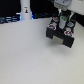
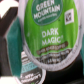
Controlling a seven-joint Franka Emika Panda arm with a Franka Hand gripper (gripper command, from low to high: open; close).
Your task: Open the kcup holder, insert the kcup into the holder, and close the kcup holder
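The kcup holder (image 1: 61, 33) is a black box at the exterior view's upper right, standing on the white table. Its top is open and shows rows of pods with red and green tops. My gripper (image 1: 62, 18) hangs right over it, and its fingers are too small to make out there. In the wrist view the kcup (image 2: 47, 27) fills most of the picture. Its green lid faces the camera, tilted, between dark shapes on either side. It appears held in my gripper. A second pod (image 2: 22, 67) with a white and teal lid lies beside and below it.
A white bottle-like object (image 1: 25, 11) stands at the back of the table (image 1: 30, 57). Dark items (image 1: 7, 19) line the back edge at the exterior view's left.
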